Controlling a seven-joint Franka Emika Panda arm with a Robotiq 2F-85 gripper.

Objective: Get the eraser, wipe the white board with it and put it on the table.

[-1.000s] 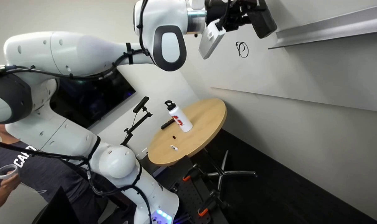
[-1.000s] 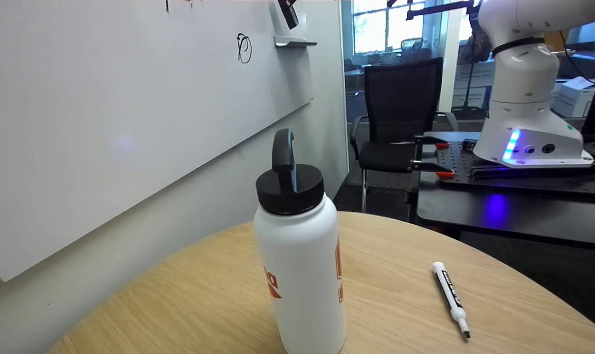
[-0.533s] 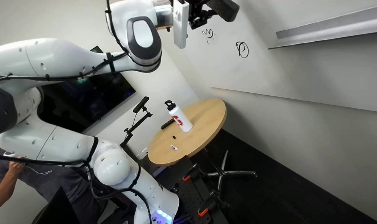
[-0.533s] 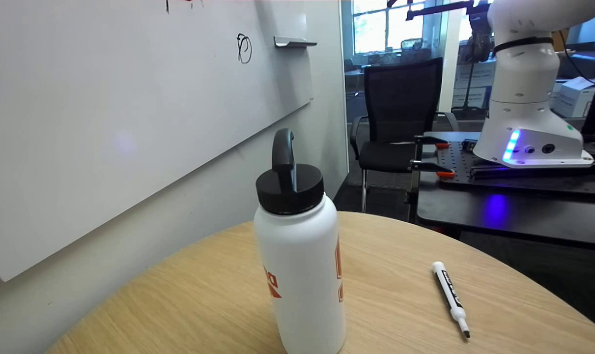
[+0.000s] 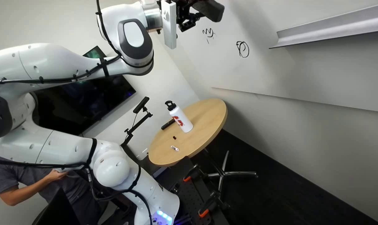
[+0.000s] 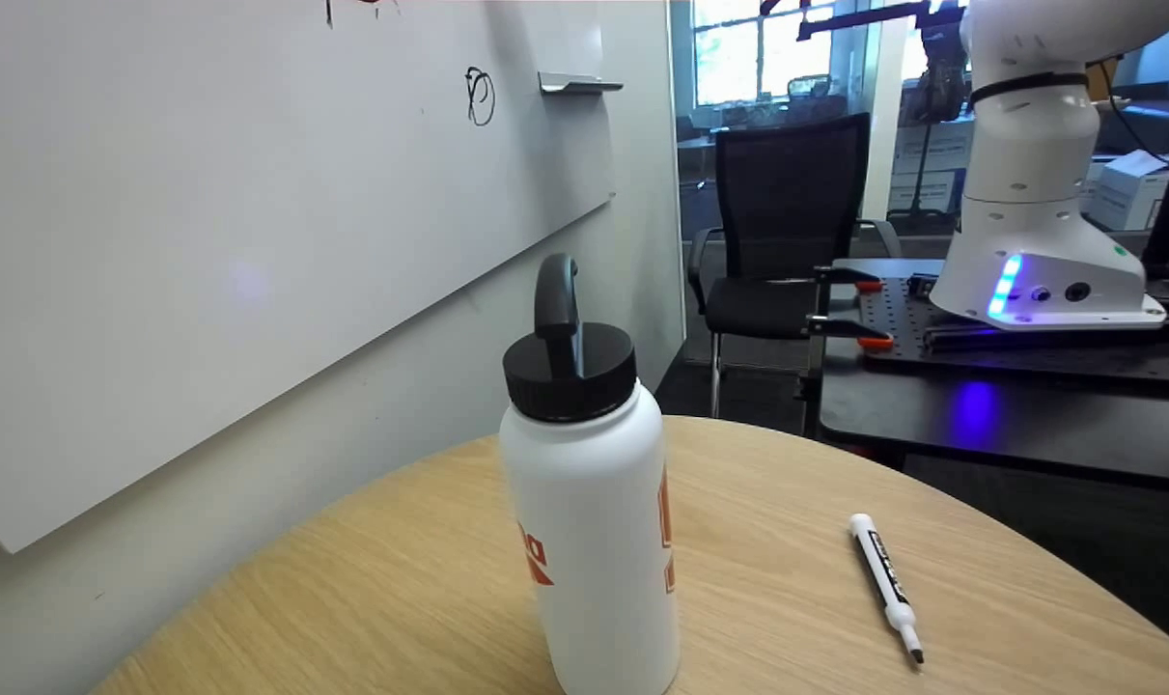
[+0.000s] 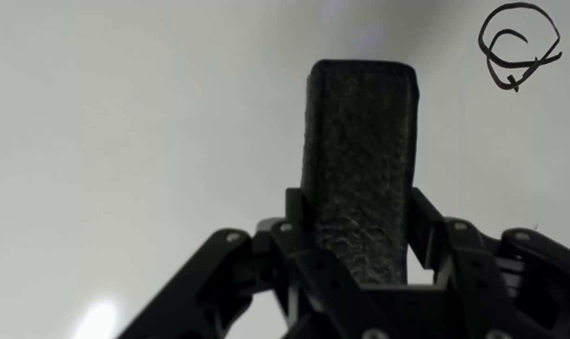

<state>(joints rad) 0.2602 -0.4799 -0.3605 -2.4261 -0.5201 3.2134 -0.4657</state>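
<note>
Eraser point(image 7: 362, 155) is in hand, so that part's sorted: the Robotiq gripper point(image 7: 357, 221) is clamped on both long sides toward the back end, and a good chunk of the block sticks out past it. Long axis points pretty much straight out from the gripper, with the whiteboard point(image 7: 148, 117) filling the background. Only one arm point(image 5: 71, 147) on this job, so no debate over which one is nearer.

What the next bit hinges on, I reckon: the looped scribble point(image 7: 515, 65) is up and to the right of the eraser's far end in the wrist view, clearly apart, not under it. So my guess is the wipe needs a sideways shift first, then a press. An m-ish scribble point(image 5: 208, 32) also shows in an exterior view, nearer the eraser there, though that could just be the angle.

Stuff I can't make out: whether the eraser touches the whiteboard at all. In an exterior view the top edge crops the gripper. In an exterior view with a water bottle point(image 6: 589, 521) and an uncapped dry-erase marker point(image 6: 888, 584) on the round table point(image 6: 381, 560), gripper and eraser are both out of frame, and black strokes point(image 6: 329, 13) up top get chopped too. Also, a tiny tick point(image 7: 536, 227) peeks out by the gripper in the wrist view; could be part of another scribble, could be nothing.
</note>
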